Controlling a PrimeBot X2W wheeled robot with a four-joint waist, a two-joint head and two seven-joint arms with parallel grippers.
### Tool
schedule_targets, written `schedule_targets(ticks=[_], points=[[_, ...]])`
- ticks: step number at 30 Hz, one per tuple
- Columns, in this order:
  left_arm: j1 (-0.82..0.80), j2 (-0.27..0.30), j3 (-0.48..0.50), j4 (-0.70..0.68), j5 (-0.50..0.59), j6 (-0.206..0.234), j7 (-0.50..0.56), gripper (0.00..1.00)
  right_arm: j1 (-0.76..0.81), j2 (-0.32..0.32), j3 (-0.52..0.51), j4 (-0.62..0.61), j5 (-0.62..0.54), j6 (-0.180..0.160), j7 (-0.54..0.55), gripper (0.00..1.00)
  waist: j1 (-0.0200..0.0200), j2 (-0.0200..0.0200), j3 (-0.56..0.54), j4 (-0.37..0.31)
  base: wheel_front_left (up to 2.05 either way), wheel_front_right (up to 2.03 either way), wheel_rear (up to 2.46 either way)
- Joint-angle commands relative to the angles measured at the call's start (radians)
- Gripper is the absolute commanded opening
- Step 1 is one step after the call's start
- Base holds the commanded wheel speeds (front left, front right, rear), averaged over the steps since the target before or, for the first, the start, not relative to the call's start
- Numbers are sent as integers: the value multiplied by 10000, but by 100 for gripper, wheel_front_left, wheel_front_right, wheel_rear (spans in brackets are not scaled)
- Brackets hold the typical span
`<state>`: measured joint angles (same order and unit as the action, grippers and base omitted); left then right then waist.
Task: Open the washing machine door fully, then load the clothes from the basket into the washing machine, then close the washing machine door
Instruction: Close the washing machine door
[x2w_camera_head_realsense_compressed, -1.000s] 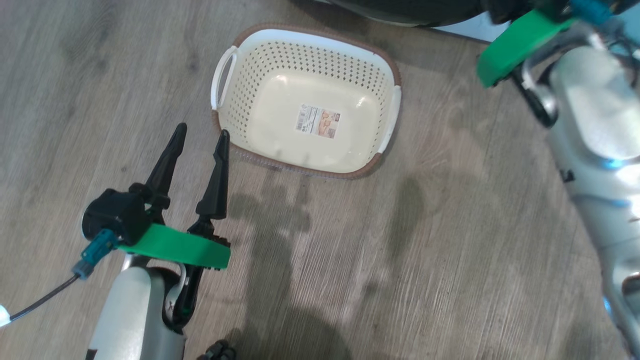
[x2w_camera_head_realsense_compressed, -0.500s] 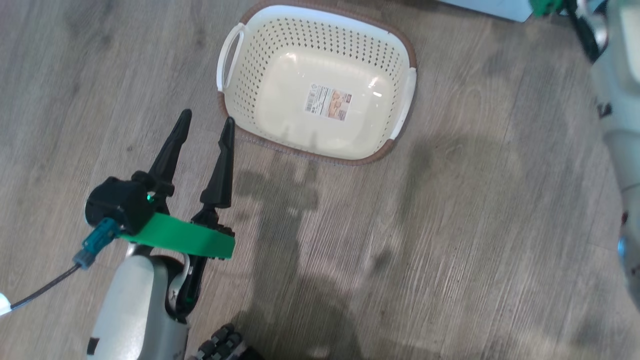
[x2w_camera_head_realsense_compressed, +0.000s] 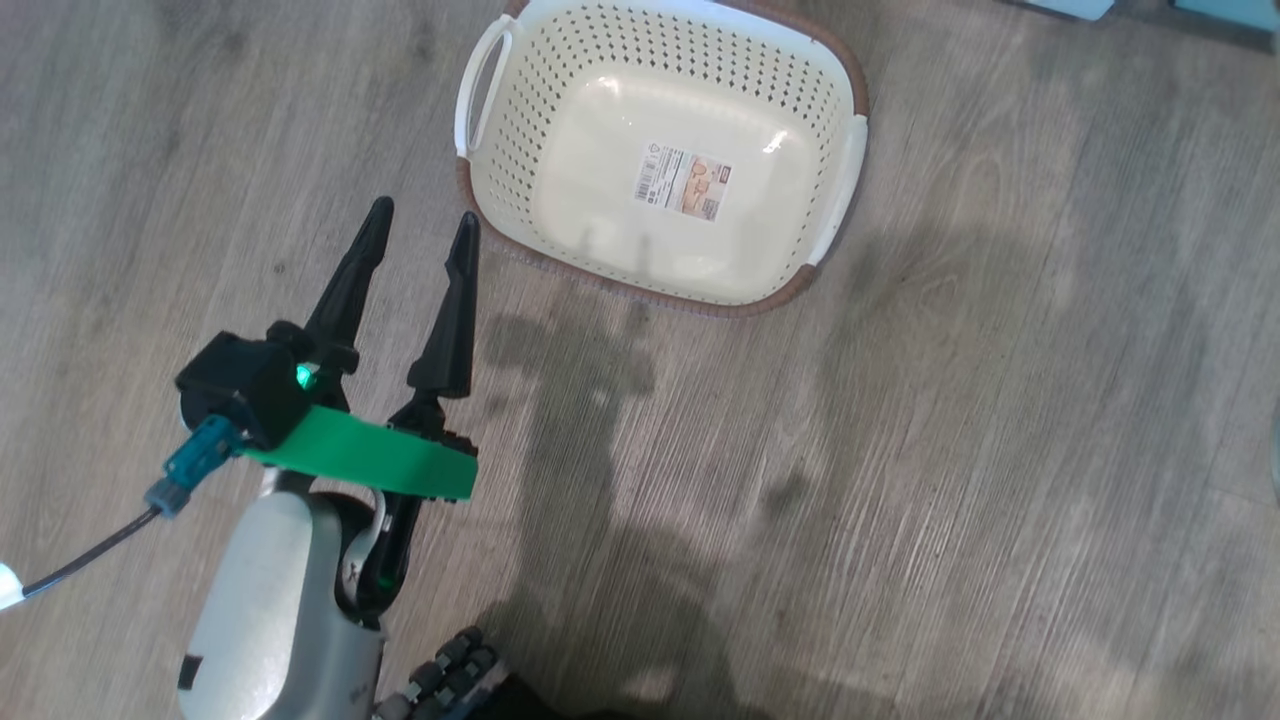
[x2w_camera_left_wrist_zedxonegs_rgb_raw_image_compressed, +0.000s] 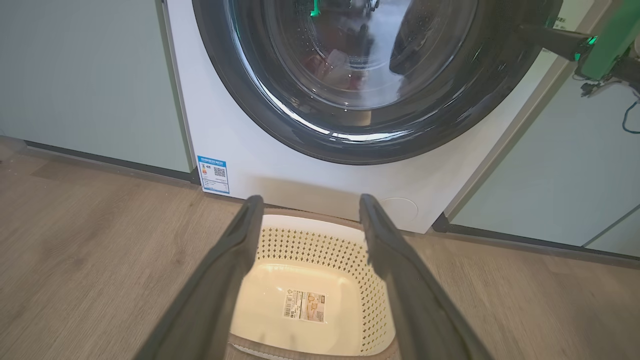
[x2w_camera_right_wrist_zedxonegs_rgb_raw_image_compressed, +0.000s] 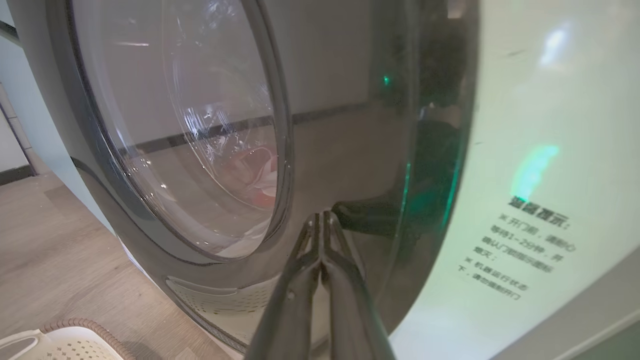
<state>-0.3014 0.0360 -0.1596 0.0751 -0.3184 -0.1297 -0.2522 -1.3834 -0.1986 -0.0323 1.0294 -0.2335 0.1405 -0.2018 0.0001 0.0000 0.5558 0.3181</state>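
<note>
- Head view: the left gripper (x2w_camera_head_realsense_compressed: 424, 213) is held over the floor (x2w_camera_head_realsense_compressed: 900, 450), fingers spread wide and empty, as before.
- The basket (x2w_camera_head_realsense_compressed: 510, 170), empty, is framed higher than earlier; the camera has been turned.
- On the right gripper (x2w_camera_right_wrist_zedxonegs_rgb_raw_image_compressed: 320, 216) the fingers are shut, tips against the rim of the washing machine door (x2w_camera_right_wrist_zedxonegs_rgb_raw_image_compressed: 210, 150).
- The clothes (x2w_camera_right_wrist_zedxonegs_rgb_raw_image_compressed: 252, 167) are seen through it, inside.

Basket (x2w_camera_left_wrist_zedxonegs_rgb_raw_image_compressed: 310, 243) before washing machine (x2w_camera_left_wrist_zedxonegs_rgb_raw_image_compressed: 280, 170) (clothes (x2w_camera_right_wrist_zedxonegs_rgb_raw_image_compressed: 251, 167) inside)
</note>
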Motion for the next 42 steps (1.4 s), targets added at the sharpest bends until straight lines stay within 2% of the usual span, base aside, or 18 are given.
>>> schedule_targets(ticks=[1,8,12,19,25,35,42], points=[[-57,143,355,-270,-52,-10,-95,100,-556,65,-167,-302,-94,-98,-86,0,-1,0,-64,-1,0,0,0],[54,143,454,-177,-27,-10,-95,100,-46,455,-567,79,-518,-98,-447,0,-1,0,-608,-137,0,0,0],[197,143,574,-162,100,-10,-95,100,499,671,-191,-146,-546,-98,-581,0,-1,0,-1128,-363,0,0,0],[654,143,898,-28,337,-10,-95,100,2710,1034,334,-1900,880,-98,-596,0,-1,0,-2439,-883,0,0,0],[1224,143,1266,66,518,-10,-95,100,5313,972,830,-3768,2152,-98,-598,0,-1,0,-3595,-1395,0,0,0],[2070,143,1925,85,658,-10,-95,100,9186,1408,-148,-6693,3493,-98,-599,0,-1,0,-4953,-2318,0,0,0],[2517,143,2098,82,684,-9,-95,100,11115,1479,-335,-7820,4357,-98,-599,0,-1,0,-5468,-2658,0,0,0]])
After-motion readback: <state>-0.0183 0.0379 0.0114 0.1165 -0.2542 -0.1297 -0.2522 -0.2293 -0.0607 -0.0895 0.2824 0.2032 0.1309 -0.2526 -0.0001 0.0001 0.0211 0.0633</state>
